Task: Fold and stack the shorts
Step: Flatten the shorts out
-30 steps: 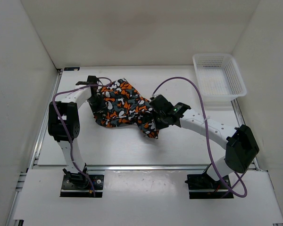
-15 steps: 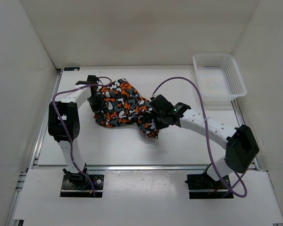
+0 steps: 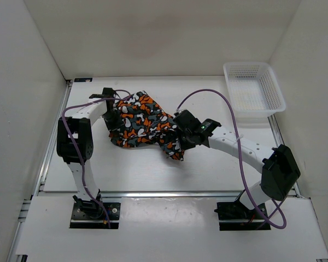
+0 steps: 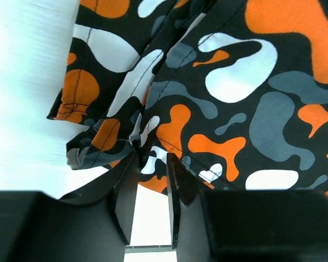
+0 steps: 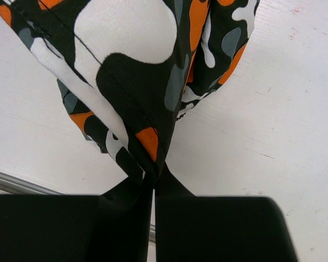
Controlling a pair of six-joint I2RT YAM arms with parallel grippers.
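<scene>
The right hand clamps the shorts; the left hand is slightly parted.

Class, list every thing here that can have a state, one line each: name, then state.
shorts, rumpled, not yet folded, lying on the table
left gripper, jaws apart at the shorts' hem
right gripper, shut on the shorts
basket, upright, empty

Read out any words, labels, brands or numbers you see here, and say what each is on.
None: no text can be read in any view.
The shorts carry only a blotch print, and the basket is plain white mesh.
</scene>
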